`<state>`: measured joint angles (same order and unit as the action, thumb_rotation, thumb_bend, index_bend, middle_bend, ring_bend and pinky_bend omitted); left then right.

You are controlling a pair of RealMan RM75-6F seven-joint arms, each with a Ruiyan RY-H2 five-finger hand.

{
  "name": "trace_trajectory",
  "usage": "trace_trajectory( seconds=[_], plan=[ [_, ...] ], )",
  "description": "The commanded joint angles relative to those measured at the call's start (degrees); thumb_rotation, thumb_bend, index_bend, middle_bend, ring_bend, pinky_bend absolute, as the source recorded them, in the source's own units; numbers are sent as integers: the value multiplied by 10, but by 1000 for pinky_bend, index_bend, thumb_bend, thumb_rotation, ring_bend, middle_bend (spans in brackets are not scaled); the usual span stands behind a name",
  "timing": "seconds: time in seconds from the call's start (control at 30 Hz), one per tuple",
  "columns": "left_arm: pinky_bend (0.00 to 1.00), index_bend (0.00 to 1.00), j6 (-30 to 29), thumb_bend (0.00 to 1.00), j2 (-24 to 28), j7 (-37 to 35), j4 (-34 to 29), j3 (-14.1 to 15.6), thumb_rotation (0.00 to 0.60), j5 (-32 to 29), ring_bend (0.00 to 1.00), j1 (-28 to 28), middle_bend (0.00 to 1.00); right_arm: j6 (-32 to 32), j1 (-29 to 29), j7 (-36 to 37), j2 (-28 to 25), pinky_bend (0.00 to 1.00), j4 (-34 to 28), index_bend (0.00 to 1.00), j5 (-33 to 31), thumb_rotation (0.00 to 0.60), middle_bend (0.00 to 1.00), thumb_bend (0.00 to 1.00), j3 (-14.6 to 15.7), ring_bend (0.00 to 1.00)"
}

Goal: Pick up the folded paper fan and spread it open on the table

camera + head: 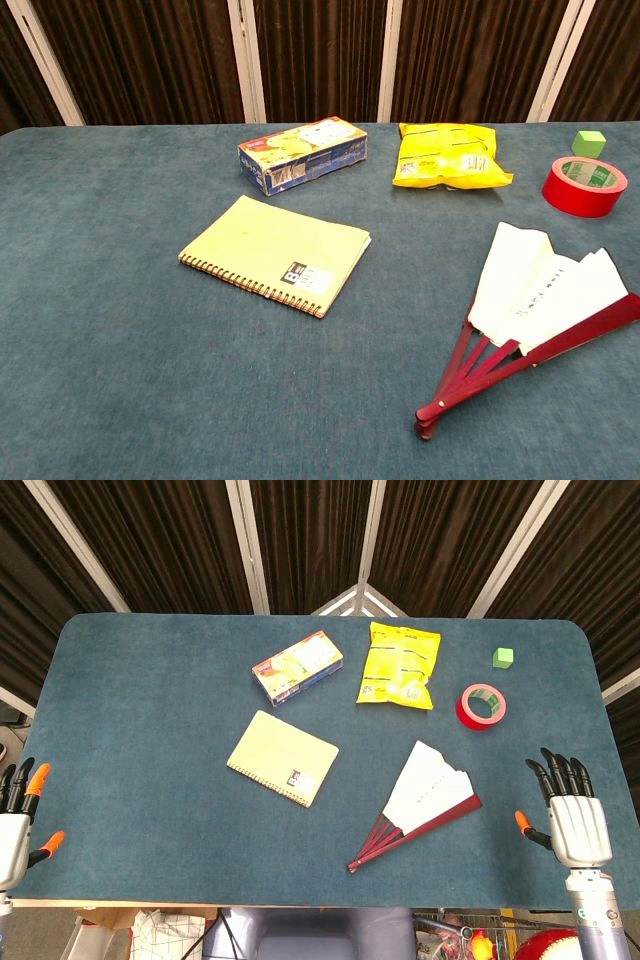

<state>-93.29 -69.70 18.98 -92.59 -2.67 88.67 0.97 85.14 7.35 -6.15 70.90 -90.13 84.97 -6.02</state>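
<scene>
The paper fan (425, 798) (540, 310) lies flat on the blue table, right of centre, partly spread. Its white leaf points up and right, and its dark red ribs meet at a pivot toward the front edge. My right hand (572, 815) hovers palm down near the table's right front corner, fingers extended and apart, holding nothing, a short way right of the fan. My left hand (18, 820) hovers at the left front edge, fingers apart and empty, far from the fan. Neither hand shows in the chest view.
A yellow spiral notebook (283, 757) (275, 253) lies at centre. Behind it are a yellow and blue box (297, 666) (302, 152) and a yellow snack bag (398, 664) (447, 155). A red tape roll (482, 706) (584, 185) and green cube (502, 658) (589, 142) sit at the back right.
</scene>
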Motion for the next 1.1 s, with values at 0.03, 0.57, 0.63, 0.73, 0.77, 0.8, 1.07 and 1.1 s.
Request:
trace_trajectory(
  seconds=[0.03, 0.57, 0.63, 0.73, 0.77, 0.8, 1.07, 1.1],
  plan=[
    [0, 37, 2, 130, -1, 1, 0, 1, 600, 0, 0, 0, 0, 0, 0, 0, -1, 71, 0, 177, 0, 600, 79, 288, 1, 83],
    [0, 37, 16, 131, -8, 0, 3, 1, 600, 6, 0, 10, 0, 5, -7, 12, -7, 71, -9, 177, 26, 600, 79, 287, 20, 83],
    [0, 37, 20, 131, -5, 0, 1, 4, 600, 5, 0, 10, 0, -3, -4, 12, -5, 71, -10, 177, 31, 600, 79, 287, 24, 83],
    [0, 38, 12, 131, -2, -6, -5, 4, 600, 10, 0, 7, 0, -14, 3, 9, 0, 71, -8, 177, 42, 600, 79, 287, 31, 83],
    [0, 39, 2, 131, -3, -9, -6, 3, 600, 14, 0, 4, 0, -21, 7, 4, 5, 71, -4, 180, 49, 600, 79, 287, 36, 85],
    [0, 40, -3, 131, -3, -11, -5, 3, 600, 17, 0, 3, 0, -24, 9, 1, 9, 71, -1, 185, 53, 600, 79, 287, 38, 89],
    [0, 41, 0, 130, 0, -15, -6, 5, 600, 14, 0, 1, 0, -30, 19, -29, 76, 71, 39, 260, 77, 600, 79, 287, 48, 109],
    [0, 41, 0, 131, 1, -17, -6, 5, 600, 14, 0, 0, 0, -31, 19, -32, 85, 71, 45, 267, 78, 600, 79, 288, 50, 109]
  ],
)
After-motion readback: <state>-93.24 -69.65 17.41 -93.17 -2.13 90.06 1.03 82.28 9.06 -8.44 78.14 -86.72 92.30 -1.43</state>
